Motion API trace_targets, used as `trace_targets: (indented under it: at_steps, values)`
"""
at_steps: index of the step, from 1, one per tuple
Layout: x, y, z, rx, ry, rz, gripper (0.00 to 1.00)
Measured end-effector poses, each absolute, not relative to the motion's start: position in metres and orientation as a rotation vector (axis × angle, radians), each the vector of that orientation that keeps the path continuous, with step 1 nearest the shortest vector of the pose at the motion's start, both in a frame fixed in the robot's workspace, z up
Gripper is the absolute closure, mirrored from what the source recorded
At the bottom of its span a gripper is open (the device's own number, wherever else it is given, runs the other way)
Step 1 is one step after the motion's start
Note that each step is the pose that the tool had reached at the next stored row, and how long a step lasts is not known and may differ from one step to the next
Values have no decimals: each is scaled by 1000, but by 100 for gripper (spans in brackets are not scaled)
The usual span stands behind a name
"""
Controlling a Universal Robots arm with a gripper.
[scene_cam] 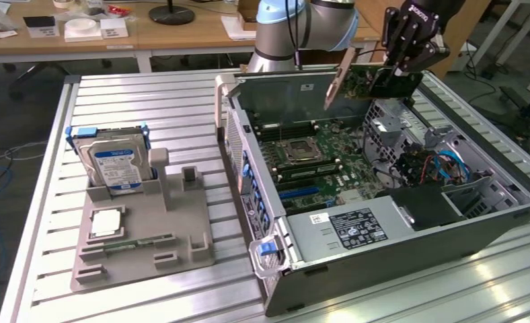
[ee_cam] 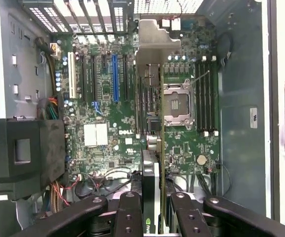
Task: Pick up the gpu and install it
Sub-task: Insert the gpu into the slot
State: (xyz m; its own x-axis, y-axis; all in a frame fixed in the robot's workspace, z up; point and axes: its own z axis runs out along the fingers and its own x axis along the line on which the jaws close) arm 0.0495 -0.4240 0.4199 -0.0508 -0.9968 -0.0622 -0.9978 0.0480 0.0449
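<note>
One gpu [scene_cam: 362, 79] hangs edge-down in my gripper [scene_cam: 394, 77], fingers [ee_cam: 127, 217] clamped on it and its silver bracket toward the exterior view's left. It sits above the open computer case [scene_cam: 409, 269], over the motherboard [ee_cam: 103, 98]. Well apart on the worktop [scene_cam: 139, 94], a hard drive [scene_cam: 117, 165] stands in a grey holder [scene_cam: 148, 229].

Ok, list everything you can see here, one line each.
gpu: one, green and black, held above the case
case: one, dark grey, open, exterior view's right
motherboard: one, green, inside the case
hard drive: one, silver, upright in the holder
memory stick: one, green, on edge in the holder
holder: one, grey, exterior view's left
table: one, silver, under everything
arm: one, grey and blue, behind the case
jaws: one pair, black, shut on the gpu
</note>
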Motion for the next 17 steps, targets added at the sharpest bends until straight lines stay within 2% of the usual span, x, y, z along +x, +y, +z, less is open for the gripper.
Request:
trace_targets:
  at_steps: [17]
  values:
    - [41,-424,416,-2157,2260,117,73]
